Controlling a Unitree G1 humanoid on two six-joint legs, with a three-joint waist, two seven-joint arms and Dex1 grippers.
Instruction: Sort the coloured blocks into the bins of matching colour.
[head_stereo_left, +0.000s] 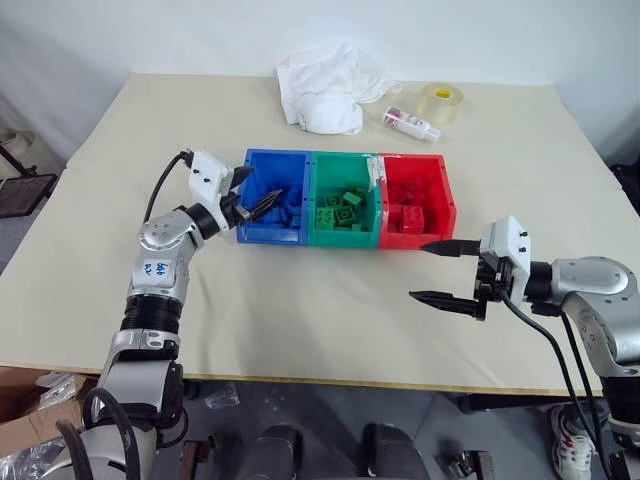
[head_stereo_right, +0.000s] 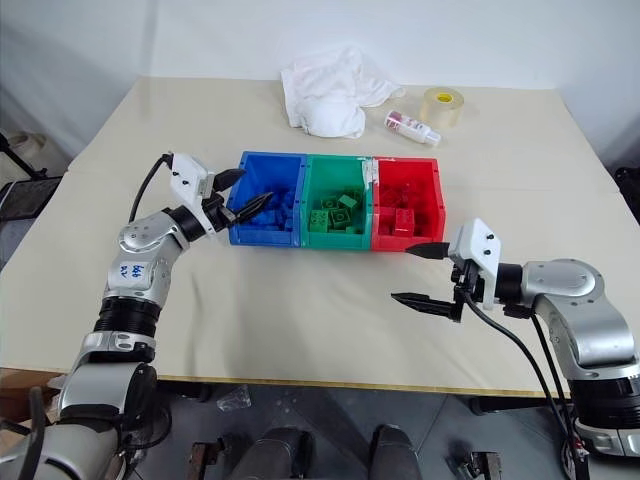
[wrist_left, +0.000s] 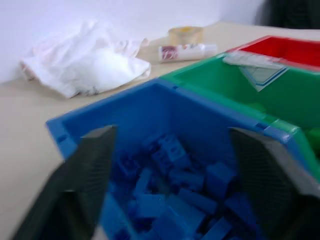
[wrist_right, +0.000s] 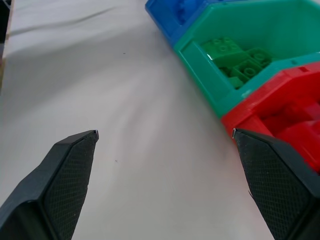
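Three joined bins stand mid-table: the blue bin (head_stereo_left: 262, 158), green bin (head_stereo_left: 345, 158) and red bin (head_stereo_left: 412, 160). Blue blocks (head_stereo_left: 288, 210) lie in the blue bin, green blocks (head_stereo_left: 345, 205) in the green one and red blocks (head_stereo_left: 408, 216) in the red one. My left gripper (head_stereo_left: 262, 203) hovers over the blue bin's left side, open, with nothing between its fingers (wrist_left: 85, 185); the blue blocks (wrist_left: 175, 195) lie beneath it. My right gripper (head_stereo_left: 420, 270) hangs open and empty over bare table, just in front of the red bin's near corner (wrist_right: 240, 117).
At the table's far side lie a white cloth (head_stereo_left: 330, 85), a small white bottle with a red label (head_stereo_left: 411, 123) and a clear tape roll (head_stereo_left: 441, 102). Bare tabletop (head_stereo_left: 320, 310) stretches in front of the bins.
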